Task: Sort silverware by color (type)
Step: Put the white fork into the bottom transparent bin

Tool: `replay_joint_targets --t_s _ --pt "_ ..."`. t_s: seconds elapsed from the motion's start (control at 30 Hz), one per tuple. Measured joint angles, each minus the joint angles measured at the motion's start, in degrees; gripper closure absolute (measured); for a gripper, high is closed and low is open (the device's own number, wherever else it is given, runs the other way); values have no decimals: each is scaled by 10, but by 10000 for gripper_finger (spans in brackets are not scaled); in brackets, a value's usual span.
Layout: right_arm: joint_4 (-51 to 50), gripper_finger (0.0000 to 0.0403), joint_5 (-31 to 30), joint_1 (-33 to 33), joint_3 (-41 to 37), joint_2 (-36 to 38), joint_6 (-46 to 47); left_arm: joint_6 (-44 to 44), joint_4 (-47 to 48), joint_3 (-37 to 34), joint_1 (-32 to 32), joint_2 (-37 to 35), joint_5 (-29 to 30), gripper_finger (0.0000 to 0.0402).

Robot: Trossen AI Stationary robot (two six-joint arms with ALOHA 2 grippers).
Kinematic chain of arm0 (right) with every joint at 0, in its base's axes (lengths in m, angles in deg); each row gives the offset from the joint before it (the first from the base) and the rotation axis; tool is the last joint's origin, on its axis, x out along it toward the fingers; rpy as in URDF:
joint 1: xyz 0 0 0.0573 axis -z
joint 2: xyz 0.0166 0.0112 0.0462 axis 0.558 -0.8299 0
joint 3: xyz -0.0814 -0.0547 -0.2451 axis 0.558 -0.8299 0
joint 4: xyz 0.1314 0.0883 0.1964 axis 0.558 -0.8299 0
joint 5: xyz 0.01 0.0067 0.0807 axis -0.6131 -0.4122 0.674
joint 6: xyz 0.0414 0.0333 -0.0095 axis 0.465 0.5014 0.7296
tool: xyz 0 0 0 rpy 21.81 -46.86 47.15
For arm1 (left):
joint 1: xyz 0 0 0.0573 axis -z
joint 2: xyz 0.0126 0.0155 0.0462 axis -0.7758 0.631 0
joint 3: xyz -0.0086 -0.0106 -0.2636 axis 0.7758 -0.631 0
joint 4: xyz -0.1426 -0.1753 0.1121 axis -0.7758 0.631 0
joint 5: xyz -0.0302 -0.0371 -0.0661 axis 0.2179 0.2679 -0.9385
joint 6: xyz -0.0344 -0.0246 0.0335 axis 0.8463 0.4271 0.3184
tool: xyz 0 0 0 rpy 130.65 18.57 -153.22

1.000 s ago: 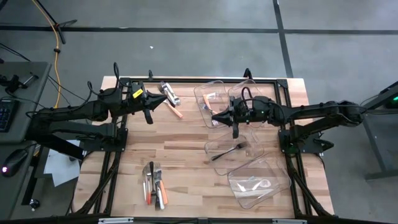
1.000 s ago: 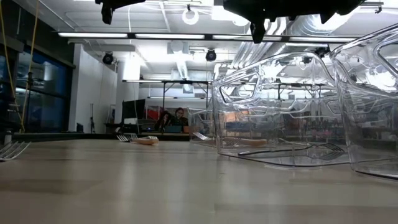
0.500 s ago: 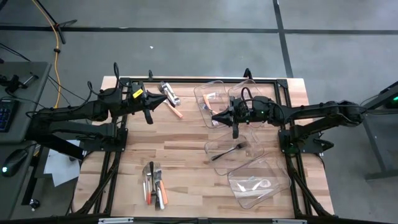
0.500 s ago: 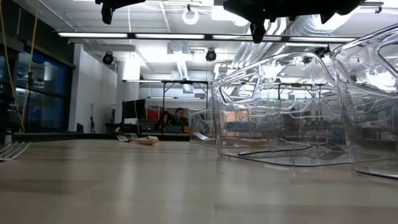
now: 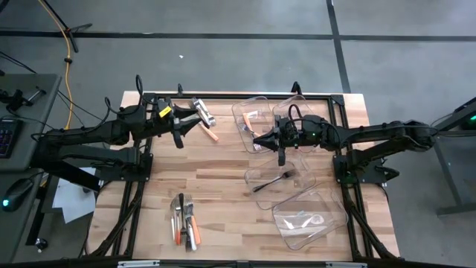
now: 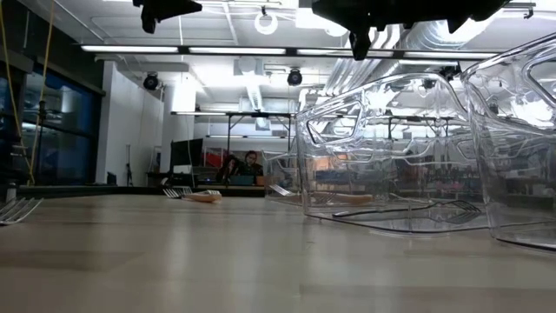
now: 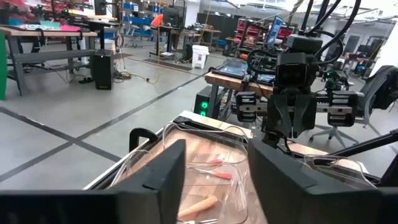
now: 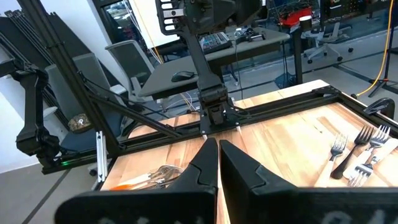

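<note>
- Grey concrete floor surrounds the wooden bench [image 5: 223, 179], which sits inside a dark frame with one arm at each side.
- Left gripper [image 5: 190, 118] hovers over the bench's far-left part, its fingers [image 7: 163, 174] partly open with nothing between them; in the left wrist view, bare gap shows between the two dark fingers.
- Just beyond that gripper lie an orange-handled piece [image 5: 210, 133] and a small cluster of metal forks [image 5: 202, 110], both on the bare wood near the far edge.
- Right gripper [image 5: 280, 156] hangs above the middle-right of the bench, between the bins; its fingers [image 8: 205, 165] are pressed together and hold nothing.
- Four clear bins stand on the right half. The far-left bin [image 5: 239, 112] has an orange-handled piece [image 5: 249, 117] in it; the bin beside it [image 5: 301, 100] sits mostly under the right arm, and I cannot tell its contents.
- The middle bin [image 5: 253, 179] holds a dark fork [image 5: 274, 181] that lies slanted, its handle reaching the bin's left edge.
- The near bin [image 5: 331, 219] holds pale pieces [image 5: 309, 219], too faint to tell what kind.
- An unsorted pile [image 5: 186, 218] of silverware lies at the near-left of the bench, with orange, pale and metal handles mixed, roughly side by side.
- From bench height, forks [image 6: 178, 191] and an orange handle [image 6: 204, 197] show far off on the wood, and a fork's tines [image 6: 17, 209] poke in at the edge.
- A person [image 6: 252, 161] sits at a desk in the room behind.
</note>
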Motion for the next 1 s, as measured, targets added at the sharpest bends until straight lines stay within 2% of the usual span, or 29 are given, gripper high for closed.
replay_joint_targets --t_s 0.17,0.3,0.43,0.5,0.6,0.77,0.9,1.0 --pt "0 402 0 0 0 0 2 -1 0 0 0 0 2 205" --pt "0 402 0 0 0 0 2 2 0 0 0 0 24 202" --pt "-18 402 0 0 0 0 4 49 9 1 0 -1 28 204" --pt "-27 402 0 0 0 0 4 73 56 13 0 -3 6 204" --pt "-36 402 0 0 0 0 4 124 182 51 1 -3 -26 204" --pt "-36 402 0 0 0 0 4 283 413 102 21 -3 -113 205" --pt "-37 402 0 0 0 0 3 435 507 97 55 -9 -203 205" --pt "-38 402 0 0 0 0 3 528 542 81 102 -10 -213 205"
